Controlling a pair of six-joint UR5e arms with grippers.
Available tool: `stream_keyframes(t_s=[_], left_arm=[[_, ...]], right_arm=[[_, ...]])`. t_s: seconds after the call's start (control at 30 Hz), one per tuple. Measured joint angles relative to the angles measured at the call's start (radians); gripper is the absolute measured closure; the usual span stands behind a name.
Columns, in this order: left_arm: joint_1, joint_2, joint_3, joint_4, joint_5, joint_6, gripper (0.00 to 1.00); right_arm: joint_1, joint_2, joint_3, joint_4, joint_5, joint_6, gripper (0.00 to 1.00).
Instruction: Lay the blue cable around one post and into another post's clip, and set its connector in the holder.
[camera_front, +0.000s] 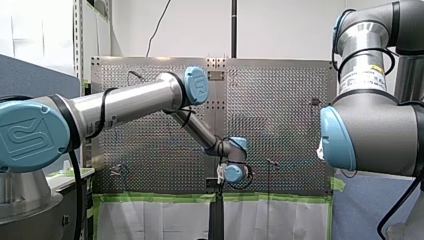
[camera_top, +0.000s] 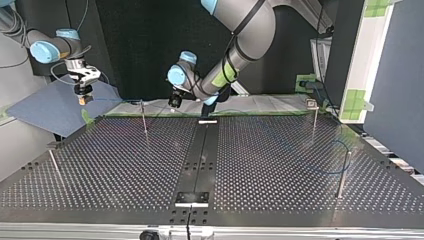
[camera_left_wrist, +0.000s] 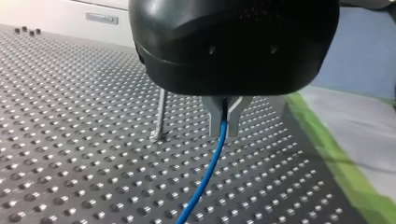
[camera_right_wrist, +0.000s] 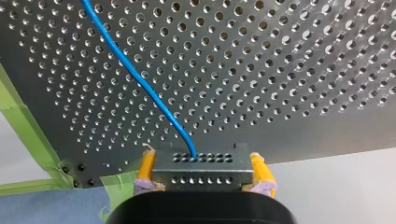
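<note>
As seen from front: left arm (camera_front: 130, 100) stretched over tabletop (camera_front: 280, 115) to its far middle, right arm (camera_front: 370, 135) bulking at view's right; neither hand readable, task's things too small to make out.
Top view, right hand (camera_top: 84, 94): off tabletop's corner at view's left, closed on connector (camera_top: 85, 99).
Top view, cable (camera_top: 117, 100): thin span from connector to left hand (camera_top: 175, 102), passing just beside mid post (camera_top: 144, 122); beyond, blue curve near end post (camera_top: 343, 172) at view's right, round it or merely beside it cannot tell.
Left wrist view: metal fingers (camera_left_wrist: 212, 114) pinched tight on cable, no gap showing; cable dropping away toward tabletop; mid post, by the look of it, just beside hand.
Right wrist view: yellow pads (camera_right_wrist: 147, 167) clamped on connector's two sides; cable leaving its face, crossing above tabletop corner edged with tape (camera_right_wrist: 23, 123).
Done, by judgement: free run gripped at both ends, perhaps one post rounded.
Left, by judgement: clip routing unconfirmed; connector not yet in holder; holder itself not picked out with certainty; midway at best.
</note>
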Motion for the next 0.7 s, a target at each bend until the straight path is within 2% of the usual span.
stream_keyframes(t_s=[0.6, 0.67, 0.7], left_arm=[[0.019, -0.001, 0.018, -0.013, 0.025, -0.001, 0.99], [0.020, -0.001, 0.018, -0.014, 0.027, 0.000, 0.91], [0.020, -0.001, 0.018, -0.014, 0.028, 0.000, 0.91]], right_arm=[[0.003, 0.001, -0.016, 0.004, 0.012, 0.002, 1.00], [0.003, 0.001, -0.017, 0.007, 0.013, 0.002, 1.00], [0.003, 0.001, -0.017, 0.007, 0.013, 0.002, 1.00]])
